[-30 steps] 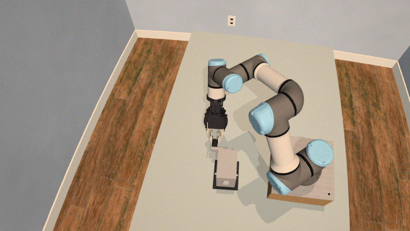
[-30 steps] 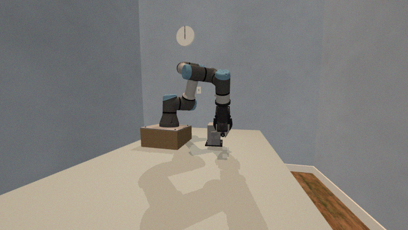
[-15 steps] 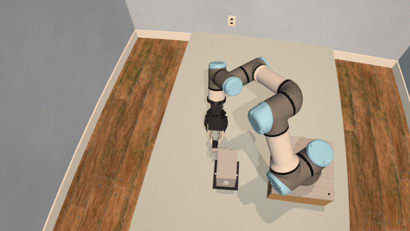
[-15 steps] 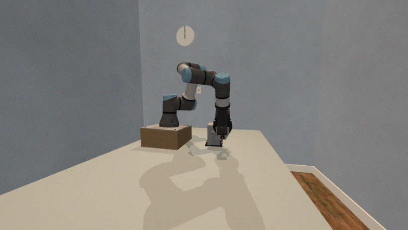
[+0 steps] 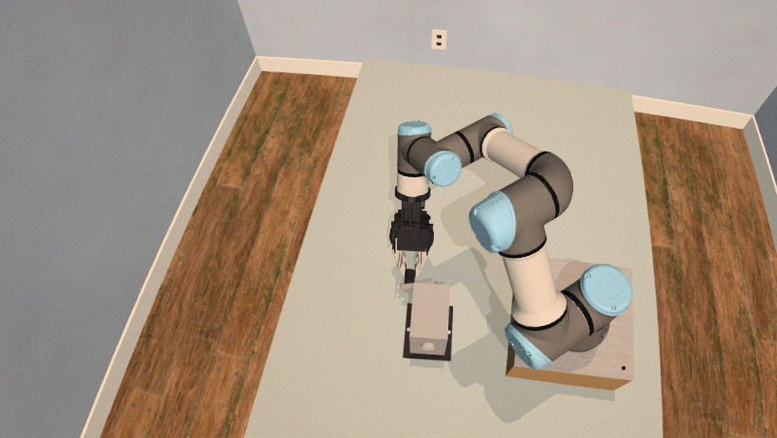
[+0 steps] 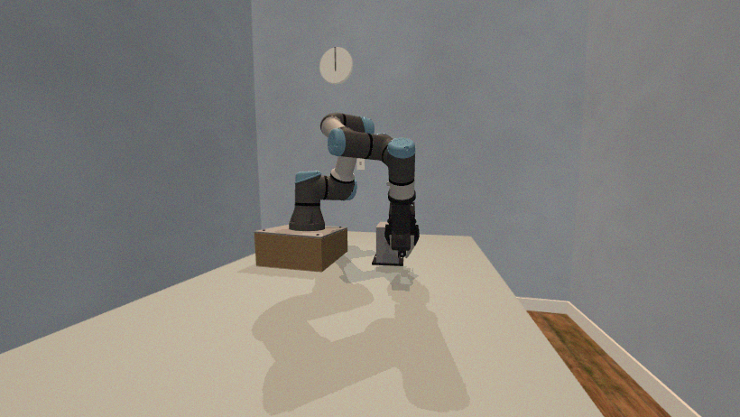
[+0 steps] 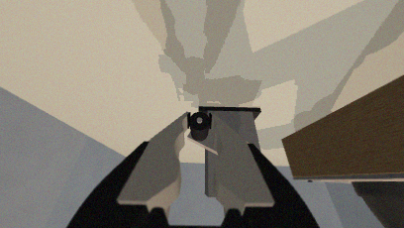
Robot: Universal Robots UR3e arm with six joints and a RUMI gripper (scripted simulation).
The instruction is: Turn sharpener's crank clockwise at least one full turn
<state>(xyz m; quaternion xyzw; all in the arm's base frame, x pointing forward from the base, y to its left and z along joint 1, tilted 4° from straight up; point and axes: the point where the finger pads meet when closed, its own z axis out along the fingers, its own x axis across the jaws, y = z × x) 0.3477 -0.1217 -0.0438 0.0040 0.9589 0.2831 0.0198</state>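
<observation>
Where the wrist view looks out between the two pale fingers, a single small black cylindrical knob (image 7: 200, 126), the grip of the crank, sits pinched between their tips, its round end face turned toward the camera, so the end effector (image 7: 199, 130) is clenched on that crank knob. Just behind the knob stands the one sharpener (image 7: 237, 130), a grey box whose crank side faces the end effector. From above, the sharpener (image 5: 428, 319) is a pale box on a black base plate (image 5: 408, 355), lying on the beige desk (image 5: 336, 271) with its long axis running from the end effector toward the near desk edge; its crank end points at the arm's wrist, and the opposite end face shows a small pale opening. The end effector (image 5: 409, 267) reaches down beside that crank end, its black body upright beneath the wrist. One arm (image 5: 535, 185) bends in an arc from a single wooden pedestal (image 5: 614, 375) standing to the side of the sharpener, well apart from it. Farther off, the exterior view shows one round wall clock (image 6: 336, 65) high on the blue wall, and the top view shows one wall outlet (image 5: 439, 39).
</observation>
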